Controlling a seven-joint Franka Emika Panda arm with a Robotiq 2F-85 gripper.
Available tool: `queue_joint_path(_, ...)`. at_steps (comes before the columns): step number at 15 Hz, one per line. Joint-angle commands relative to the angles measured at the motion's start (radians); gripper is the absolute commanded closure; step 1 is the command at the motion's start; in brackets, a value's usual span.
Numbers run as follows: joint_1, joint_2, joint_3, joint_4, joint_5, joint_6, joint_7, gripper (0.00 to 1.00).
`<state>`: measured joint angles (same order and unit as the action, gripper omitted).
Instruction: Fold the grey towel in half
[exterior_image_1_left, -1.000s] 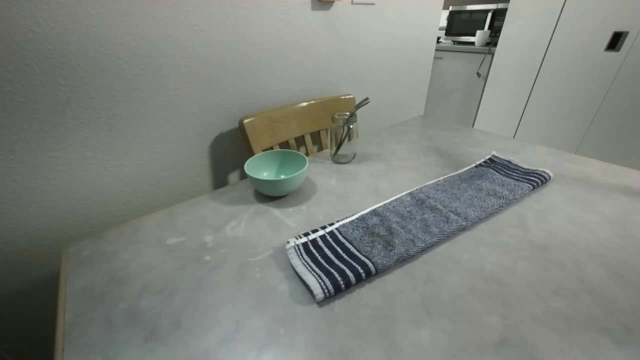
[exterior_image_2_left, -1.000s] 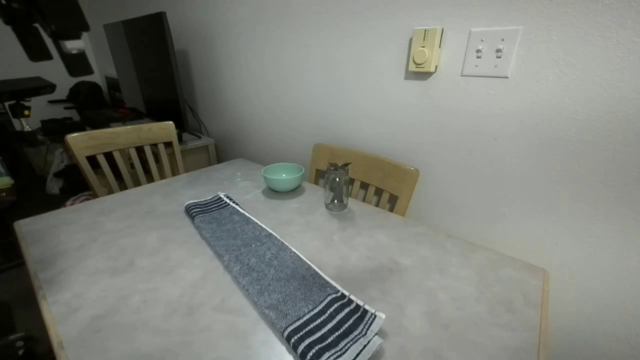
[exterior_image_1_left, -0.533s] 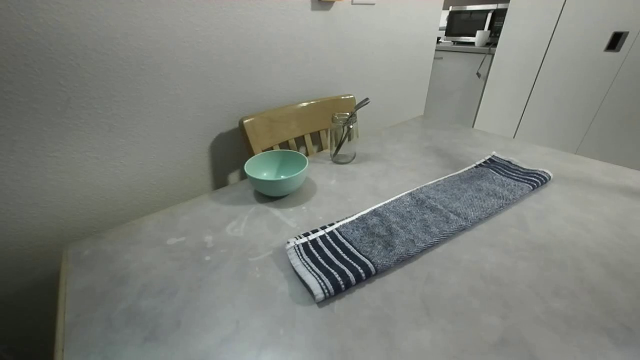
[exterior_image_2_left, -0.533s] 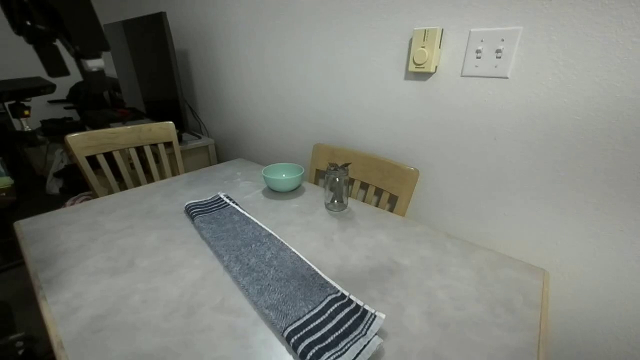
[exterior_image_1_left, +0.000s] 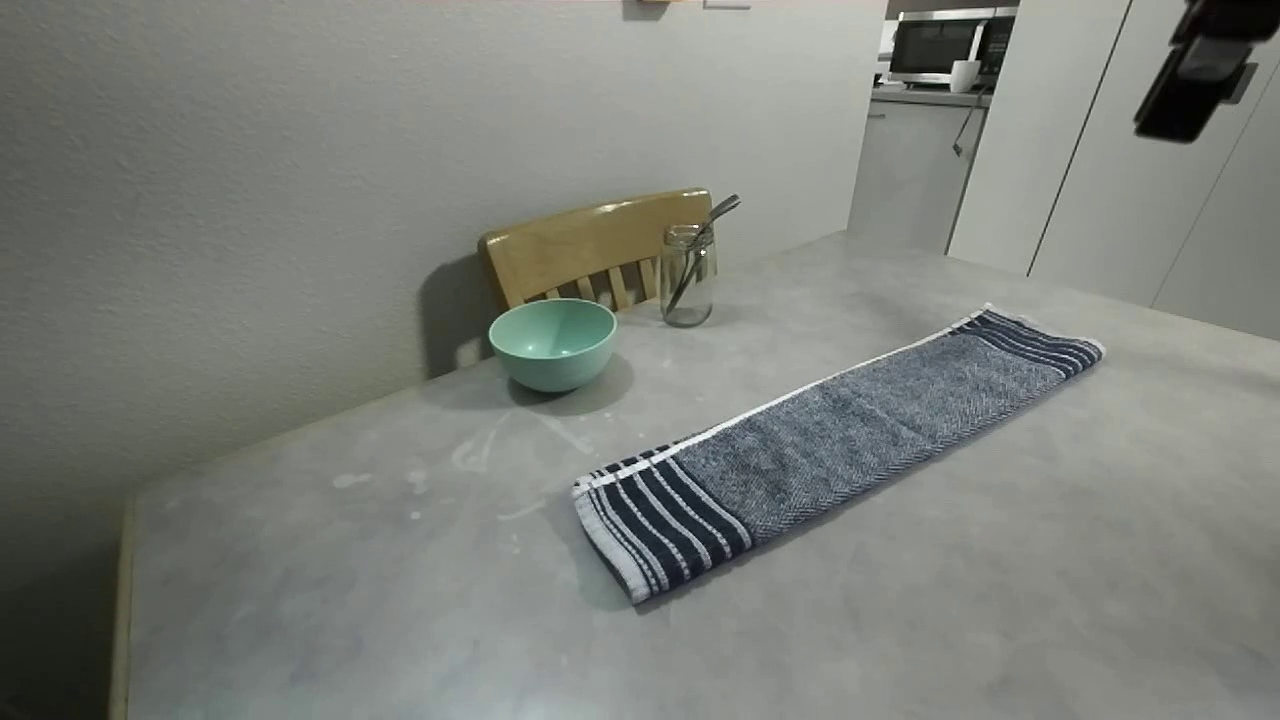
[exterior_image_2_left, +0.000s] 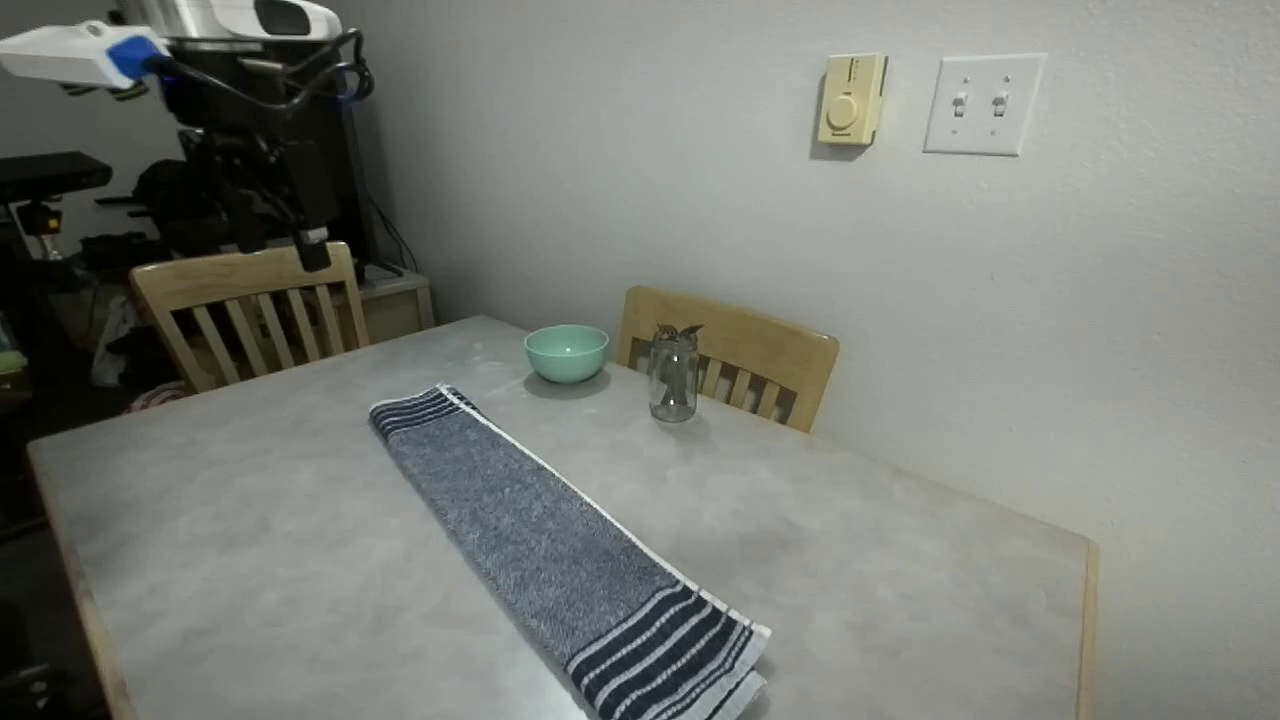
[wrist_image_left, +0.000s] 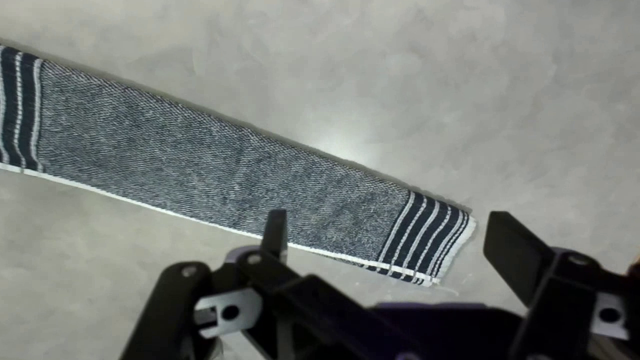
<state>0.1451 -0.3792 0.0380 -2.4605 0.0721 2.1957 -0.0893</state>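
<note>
Far left, up high: the robot arm (exterior_image_2_left: 180, 20), white casing with a blue patch, black cables looping near the wrist. Under it hangs the gripper (exterior_image_2_left: 283, 254), pointing down, in the air well above the table (exterior_image_2_left: 900, 590). Wrist view has its fingers (wrist_image_left: 515, 252) spread wide, one striped end of the grey towel (wrist_image_left: 225, 155) showing farther down between them. Behind the gripper, from here, a wooden chair (exterior_image_2_left: 215, 274) at the table's edge, then a low cabinet (exterior_image_2_left: 403, 310).

Towel next: a long narrow strip lying flat on the tabletop at a slant, well apart from the gripper. Dark and white stripes at both ends; white hem along the side facing the bowl (exterior_image_2_left: 567, 355). A second layer peeks past the hem at a striped end.

Bowl teal, upright, near the towel, apart from it. Right of it a glass jar (exterior_image_2_left: 672, 408), upright, metal cutlery (exterior_image_2_left: 683, 333) standing in it. Another wooden chair (exterior_image_2_left: 745, 340) behind the jar. Wall above: yellowish thermostat (exterior_image_2_left: 848, 105), then a two-toggle switch plate (exterior_image_2_left: 985, 105). Farther off, in an exterior view, a microwave (exterior_image_1_left: 930, 47) with a white cup (exterior_image_1_left: 965, 77) before it.
</note>
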Motion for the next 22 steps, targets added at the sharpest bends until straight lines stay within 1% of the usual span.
queue_joint_path(1, -0.002, 0.050, 0.019, 0.028, 0.011, 0.000, -0.002, 0.00)
queue_joint_path(3, 0.002, 0.114, 0.025, 0.067, 0.013, 0.001, -0.001, 0.00)
queue_joint_path(6, -0.002, 0.134, 0.016, 0.083, 0.023, 0.001, -0.008, 0.00)
queue_joint_path(9, -0.003, 0.219, 0.010, 0.144, 0.035, 0.001, -0.024, 0.00)
queue_joint_path(11, -0.008, 0.293, 0.015, 0.201, 0.040, 0.008, 0.009, 0.00)
queue_joint_path(14, -0.016, 0.406, 0.026, 0.293, 0.033, 0.012, 0.097, 0.00)
queue_joint_path(17, -0.012, 0.514, 0.033, 0.389, 0.040, 0.022, 0.138, 0.00)
queue_joint_path(18, -0.014, 0.435, 0.033, 0.313, 0.013, 0.018, 0.126, 0.00)
queue_joint_path(20, -0.012, 0.493, 0.035, 0.364, 0.012, 0.018, 0.139, 0.00)
queue_joint_path(22, -0.012, 0.514, 0.036, 0.383, 0.012, 0.018, 0.142, 0.00)
